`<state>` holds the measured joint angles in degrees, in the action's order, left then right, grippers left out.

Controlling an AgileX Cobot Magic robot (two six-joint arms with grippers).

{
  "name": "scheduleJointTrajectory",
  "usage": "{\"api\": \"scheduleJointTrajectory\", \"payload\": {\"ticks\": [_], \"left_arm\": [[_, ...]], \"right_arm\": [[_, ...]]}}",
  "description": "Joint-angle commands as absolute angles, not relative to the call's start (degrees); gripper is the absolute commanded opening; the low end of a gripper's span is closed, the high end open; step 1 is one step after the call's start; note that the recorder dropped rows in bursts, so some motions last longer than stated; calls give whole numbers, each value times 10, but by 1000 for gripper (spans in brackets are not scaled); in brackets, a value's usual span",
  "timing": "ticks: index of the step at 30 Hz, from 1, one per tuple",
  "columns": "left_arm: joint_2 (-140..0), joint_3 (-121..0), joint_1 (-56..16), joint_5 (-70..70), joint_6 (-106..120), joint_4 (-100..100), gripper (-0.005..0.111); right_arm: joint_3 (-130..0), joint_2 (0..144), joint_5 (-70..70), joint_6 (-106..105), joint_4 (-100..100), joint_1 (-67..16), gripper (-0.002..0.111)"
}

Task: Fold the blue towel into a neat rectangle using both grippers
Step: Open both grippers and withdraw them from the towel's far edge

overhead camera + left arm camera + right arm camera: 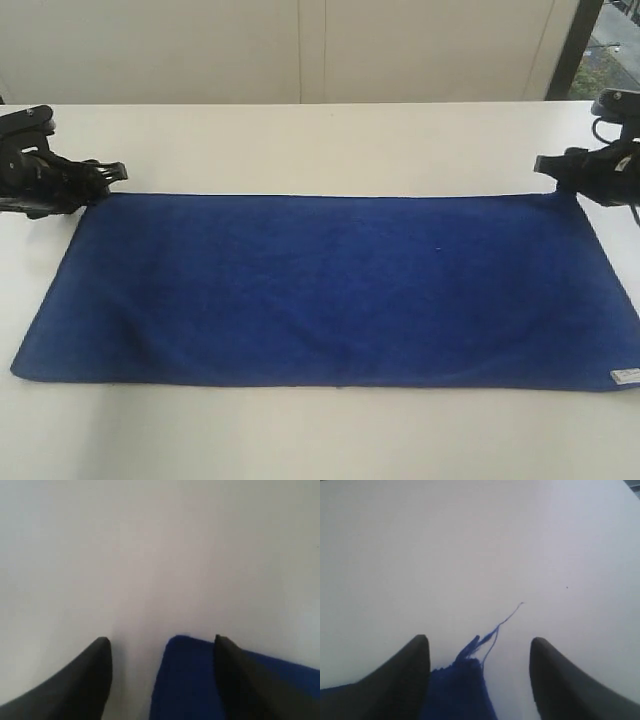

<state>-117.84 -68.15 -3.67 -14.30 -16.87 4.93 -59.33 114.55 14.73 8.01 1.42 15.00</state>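
Note:
The blue towel (330, 290) lies spread flat and long across the white table (320, 140), with a small white tag at its near right corner. My left gripper (112, 175) is at the towel's far left corner, jaws open. In the left wrist view that towel corner (187, 680) lies on the table between the spread black fingers (85, 680). My right gripper (548, 166) is at the far right corner, also open. In the right wrist view the frayed corner (460, 685) with its loose thread lies between the parted fingers (395, 680), not pinched.
A wall runs behind the table's far edge, with a dark window frame (575, 50) at the back right. The towel's near right corner reaches the right border of the exterior view. White tabletop (300, 430) shows in front of the towel.

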Motion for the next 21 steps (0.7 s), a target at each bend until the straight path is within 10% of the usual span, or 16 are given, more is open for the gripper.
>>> {"api": "scheduleJointTrajectory", "payload": {"ticks": [1,13,21], "left_arm": [[-1124,-681,-33,-63,-107,49,62],[-994,-658,-36,192,-88,49,0],[-853,-546,-53,209,-87,55,0]], "right_arm": [[-596,1079,78,75,14,155,51],[-558,939,-179,76,11,149,0],[-453,818,-180,75,11,97,0]]}}
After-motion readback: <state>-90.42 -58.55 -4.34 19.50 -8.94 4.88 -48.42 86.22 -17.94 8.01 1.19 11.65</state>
